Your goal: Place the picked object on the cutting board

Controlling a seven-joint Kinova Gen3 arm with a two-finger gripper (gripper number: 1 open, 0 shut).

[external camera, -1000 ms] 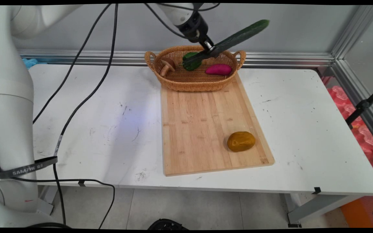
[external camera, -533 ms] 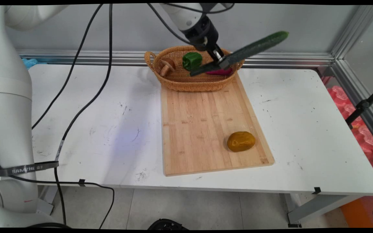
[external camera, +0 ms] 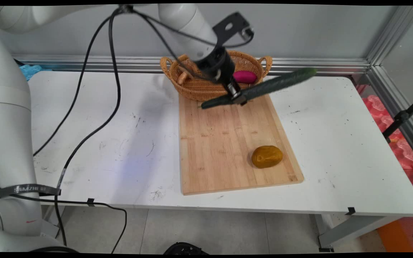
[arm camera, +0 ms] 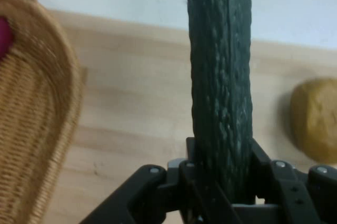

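Observation:
My gripper (external camera: 238, 99) is shut on a long dark green cucumber (external camera: 264, 87), which it holds in the air over the far end of the wooden cutting board (external camera: 224, 143). The cucumber slants up to the right, past the board's edge. In the hand view the cucumber (arm camera: 220, 77) runs straight up from between the gripper (arm camera: 221, 182). Just behind stands a wicker basket (external camera: 192, 86) with a magenta sweet potato (external camera: 245, 76) and a brown mushroom (external camera: 182, 77) in it. A brown potato (external camera: 266, 156) lies on the board's near right part, also visible as the potato (arm camera: 316, 119) in the hand view.
The white table (external camera: 335, 143) carries the board in its middle. An aluminium rail runs along the back wall and the right side. Black cables (external camera: 95, 89) hang from the arm over the table's left half. Pink packaging lies beyond the right edge.
The gripper has carried the cucumber toward the near side, from above the basket to over the board's far end. The arm now covers the basket's middle.

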